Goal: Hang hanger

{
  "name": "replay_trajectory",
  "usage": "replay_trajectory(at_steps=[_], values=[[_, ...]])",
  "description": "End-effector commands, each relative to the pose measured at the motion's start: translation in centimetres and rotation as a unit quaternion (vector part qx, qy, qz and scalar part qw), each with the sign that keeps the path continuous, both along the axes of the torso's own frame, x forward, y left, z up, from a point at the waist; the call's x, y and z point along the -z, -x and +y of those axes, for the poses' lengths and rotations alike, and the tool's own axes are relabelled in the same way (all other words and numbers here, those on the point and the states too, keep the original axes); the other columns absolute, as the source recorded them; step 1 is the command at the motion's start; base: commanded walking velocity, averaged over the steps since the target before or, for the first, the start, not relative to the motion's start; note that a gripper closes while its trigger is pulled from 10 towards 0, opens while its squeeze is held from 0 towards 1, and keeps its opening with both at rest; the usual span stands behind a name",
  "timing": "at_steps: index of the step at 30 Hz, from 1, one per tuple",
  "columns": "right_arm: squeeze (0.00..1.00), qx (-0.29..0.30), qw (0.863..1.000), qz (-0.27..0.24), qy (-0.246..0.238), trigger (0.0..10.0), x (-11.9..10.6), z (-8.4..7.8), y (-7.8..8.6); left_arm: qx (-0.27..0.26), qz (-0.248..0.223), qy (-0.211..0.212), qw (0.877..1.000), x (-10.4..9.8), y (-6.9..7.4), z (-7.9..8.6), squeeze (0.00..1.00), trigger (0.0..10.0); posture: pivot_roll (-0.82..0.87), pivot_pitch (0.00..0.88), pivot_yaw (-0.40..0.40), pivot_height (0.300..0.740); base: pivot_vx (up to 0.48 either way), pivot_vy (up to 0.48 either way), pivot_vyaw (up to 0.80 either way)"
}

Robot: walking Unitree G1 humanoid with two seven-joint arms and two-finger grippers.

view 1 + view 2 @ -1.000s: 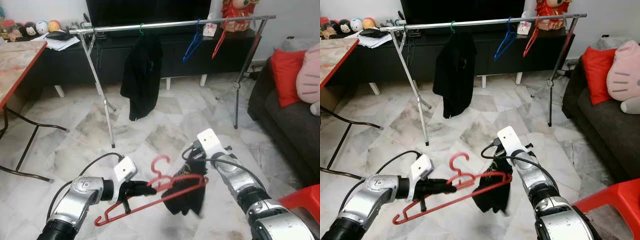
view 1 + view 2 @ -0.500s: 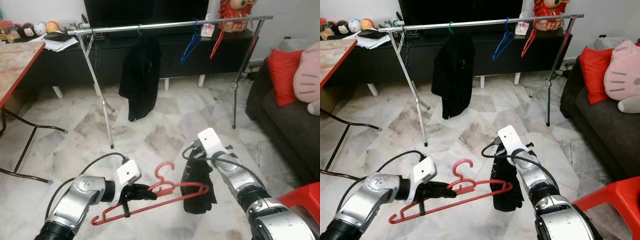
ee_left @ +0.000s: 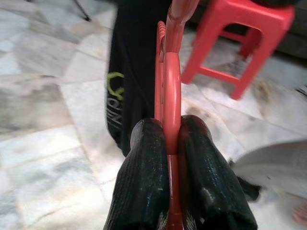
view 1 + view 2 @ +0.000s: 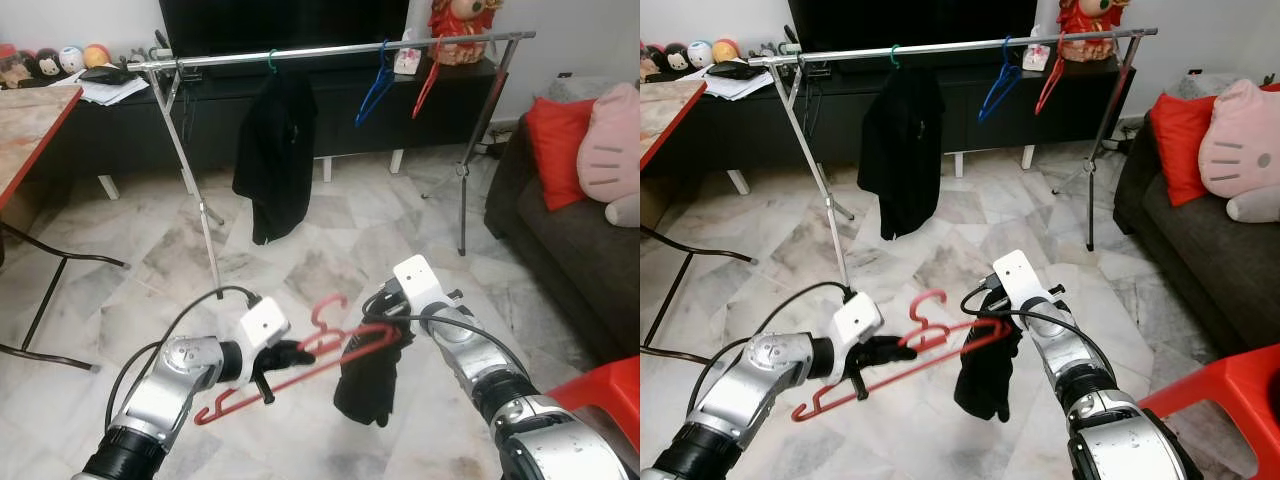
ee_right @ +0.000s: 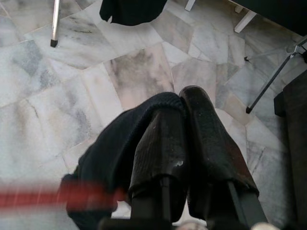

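A robot stands on a marble floor facing a metal clothes rail [image 4: 330,47] well ahead, where a black jacket [image 4: 273,150], a blue hanger [image 4: 375,88] and another red one already hang. Low in front of its body, the left gripper [image 4: 290,355] has its fingers [image 3: 144,182] clenched on the bar of a red hanger [image 4: 300,365] — hook pointing up. The right gripper [image 4: 1002,330] pinches a dark garment [image 4: 985,375] that hangs behind the hanger's far end. To do this well, the garment likely needs seating evenly on both shoulders, hanger kept level, before walking to the rail's bare stretch.
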State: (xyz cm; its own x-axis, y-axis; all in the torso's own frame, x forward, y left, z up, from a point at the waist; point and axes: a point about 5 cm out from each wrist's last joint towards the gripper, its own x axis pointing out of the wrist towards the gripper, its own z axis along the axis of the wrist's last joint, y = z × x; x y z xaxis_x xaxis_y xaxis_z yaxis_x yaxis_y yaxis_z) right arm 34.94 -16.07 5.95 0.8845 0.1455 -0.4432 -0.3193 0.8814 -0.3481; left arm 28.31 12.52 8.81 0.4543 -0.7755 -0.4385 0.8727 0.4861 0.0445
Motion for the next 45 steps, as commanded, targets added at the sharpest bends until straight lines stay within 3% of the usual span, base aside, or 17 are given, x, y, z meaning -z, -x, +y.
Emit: replay_trajectory(at_steps=[1, 10, 14, 16, 23, 25, 29, 32, 37, 45], values=[[0.0, -0.006, 1.0, -0.019, -0.008, 10.0, -1.0, 0.4, -0.6, -0.002, -0.008, 0.002, 1.0, -0.3, -0.1, -0.1, 0.0, 10.0, -0.06, 0.0, -0.015, 0.74, 0.0, 0.0, 0.0], [0.0, -0.006, 1.0, -0.022, -0.011, 10.0, -1.3, 0.4, -0.8, -0.024, -0.032, -0.006, 0.999, -0.6, -0.6, 0.1, 0.0, 10.0, -0.05, 0.0, -0.012, 0.74, 0.0, 0.0, 0.0], [0.0, 0.004, 0.997, -0.021, -0.069, 10.0, -1.9, 0.9, -1.1, -0.058, -0.053, 0.009, 0.997, -1.0, -1.6, 0.0, 0.0, 10.0, -0.06, 0.0, -0.006, 0.74, 0.0, 0.0, 0.0], [0.0, 0.0, 0.998, -0.026, -0.065, 10.0, -2.1, 1.0, -1.2, -0.062, -0.056, 0.015, 0.996, -1.1, -1.7, -0.1, 0.0, 10.0, -0.07, 0.0, -0.004, 0.74, 0.0, 0.0, 0.0], [0.0, -0.017, 0.997, -0.027, -0.073, 10.0, -2.4, 1.7, -1.0, -0.035, -0.038, 0.036, 0.998, -1.2, -1.3, -1.2, 0.0, 10.0, -0.07, 0.0, 0.0, 0.74, 0.0, 0.0, 0.0], [0.0, -0.017, 0.995, -0.032, -0.097, 10.0, -3.1, 1.9, -1.1, -0.03, -0.04, 0.032, 0.998, -1.1, -1.3, -1.2, 0.0, 10.0, -0.07, 0.0, 0.0, 0.74, 0.0, 0.0, 0.0], [0.0, -0.044, 0.994, -0.034, -0.098, 10.0, -3.9, 2.6, -1.0, -0.017, -0.032, 0.04, 0.999, -1.2, -1.2, -1.3, 0.0, 10.0, -0.07, 0.0, -0.001, 0.74, 0.0, 0.0, 0.0], [0.0, -0.052, 0.994, -0.029, -0.096, 10.0, -3.9, 2.8, -0.8, -0.014, -0.031, 0.038, 0.999, -1.2, -1.1, -1.4, 0.0, 10.0, -0.07, 0.0, -0.001, 0.74, 0.0, 0.0, 0.0], [0.0, -0.043, 0.995, -0.011, -0.086, 10.0, -3.7, 2.9, -0.1, -0.071, -0.063, -0.01, 0.995, -0.6, -2.3, -1.3, 0.0, 10.0, -0.08, 0.0, 0.0, 0.74, 0.0, 0.0, 0.0], [0.0, -0.041, 0.995, -0.002, -0.086, 10.0, -3.4, 3.1, 0.6, -0.074, -0.068, -0.018, 0.995, -0.4, -2.4, -1.4, 0.0, 10.0, -0.07, 0.0, -0.002, 0.74, 0.0, 0.0, 0.0]])
